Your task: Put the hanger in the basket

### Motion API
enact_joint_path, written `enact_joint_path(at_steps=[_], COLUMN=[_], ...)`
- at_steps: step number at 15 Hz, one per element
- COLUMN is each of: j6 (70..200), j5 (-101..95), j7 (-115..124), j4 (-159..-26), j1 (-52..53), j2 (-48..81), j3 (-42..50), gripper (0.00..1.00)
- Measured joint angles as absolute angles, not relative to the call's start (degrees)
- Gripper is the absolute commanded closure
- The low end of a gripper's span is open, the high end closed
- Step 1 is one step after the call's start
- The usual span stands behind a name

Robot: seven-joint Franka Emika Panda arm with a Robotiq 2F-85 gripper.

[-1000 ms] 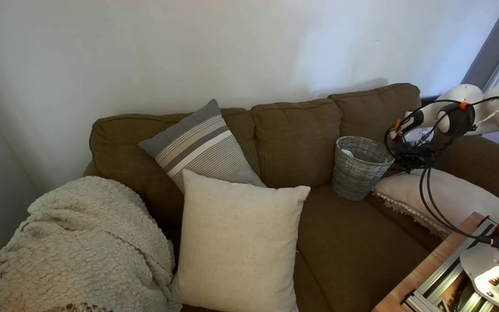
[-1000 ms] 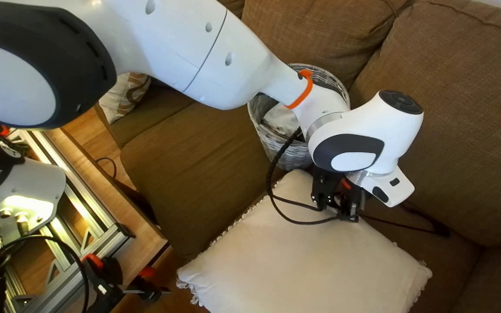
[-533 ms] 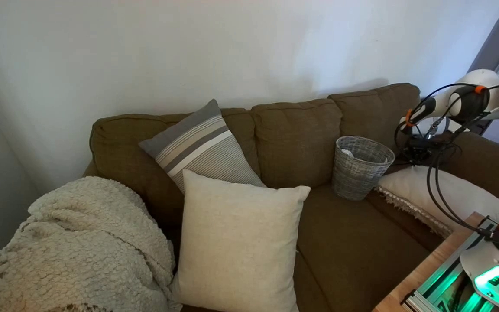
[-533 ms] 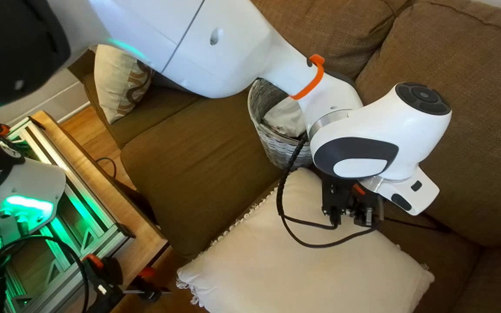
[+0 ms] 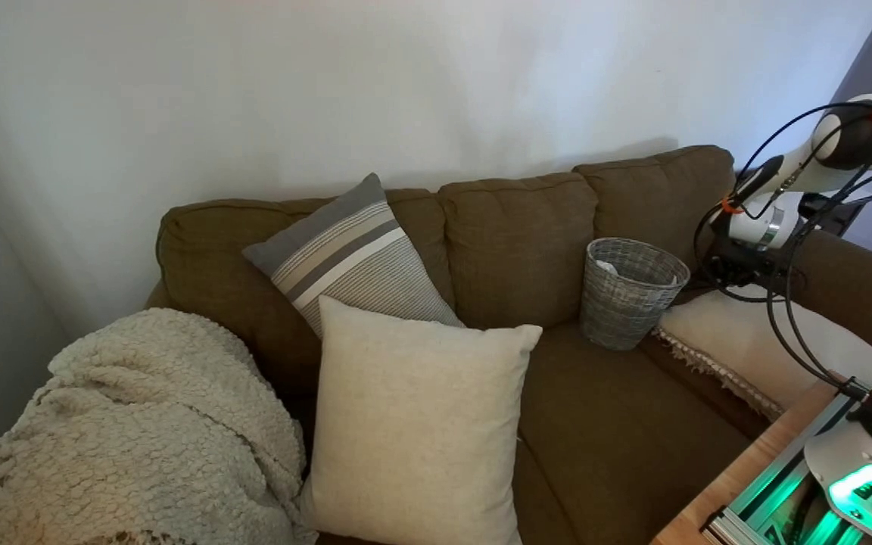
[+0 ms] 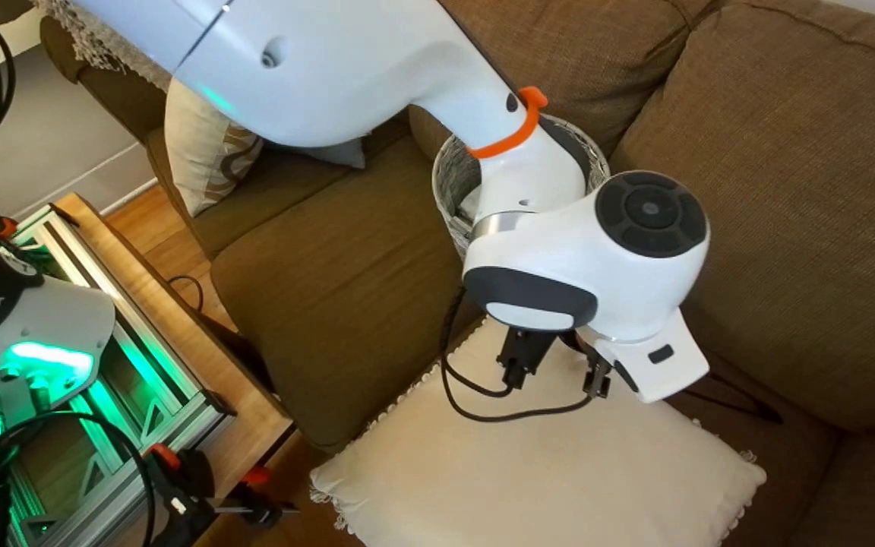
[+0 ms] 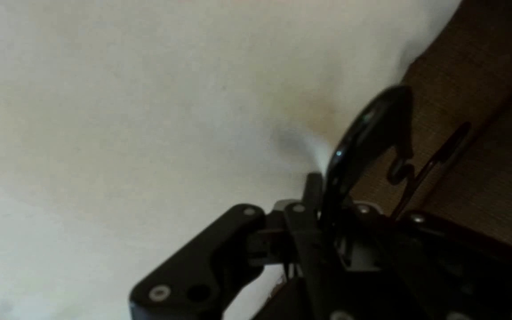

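The basket [image 5: 624, 310] is a grey woven bin upright on the sofa seat, in both exterior views; the arm covers part of it in an exterior view [image 6: 454, 178]. The hanger [image 7: 371, 126] is dark and glossy, rising between my fingers in the wrist view. A thin dark length of the hanger [image 6: 758, 408] also shows at the sofa back, beyond the hand. My gripper [image 7: 329, 195] looks shut on the hanger, low over the cream cushion. In an exterior view the gripper [image 5: 746, 266] is right of the basket, and its fingers are too dark to make out.
A cream fringed cushion [image 6: 544, 463] lies under the gripper, against the basket's side. A pale cloth [image 5: 607, 267] is inside the basket. The sofa back [image 5: 519, 242] stands behind. Black cables [image 5: 784, 318] loop from the arm. A wooden table [image 5: 754, 462] bears the arm's base.
In an exterior view the arm has moved right, away from the basket, and the wrist has turned. The arm covers more of the basket elsewhere. The base light went from white to green.
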State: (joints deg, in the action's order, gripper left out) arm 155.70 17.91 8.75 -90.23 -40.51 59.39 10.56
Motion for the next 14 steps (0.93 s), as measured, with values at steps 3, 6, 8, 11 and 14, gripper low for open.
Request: enact_joint_path(at_steps=[3,6,8,11,14], j6=[162.34,167.52,168.35,168.87,169.89], j5=[18.77,19.33,20.12,21.76,23.17], j7=[8.74,9.06,9.34,9.36,8.92], j4=[-99.08,-107.46,-111.76,-116.09,-119.15], j1=[-39.68,-37.73,-36.86,-37.46,-39.68], j2=[57.1,55.3,53.99,51.91,49.29], j3=[7.49,5.56,3.88,1.35,-0.34], gripper=[0.88,0.92,1.0,0.98,0.98])
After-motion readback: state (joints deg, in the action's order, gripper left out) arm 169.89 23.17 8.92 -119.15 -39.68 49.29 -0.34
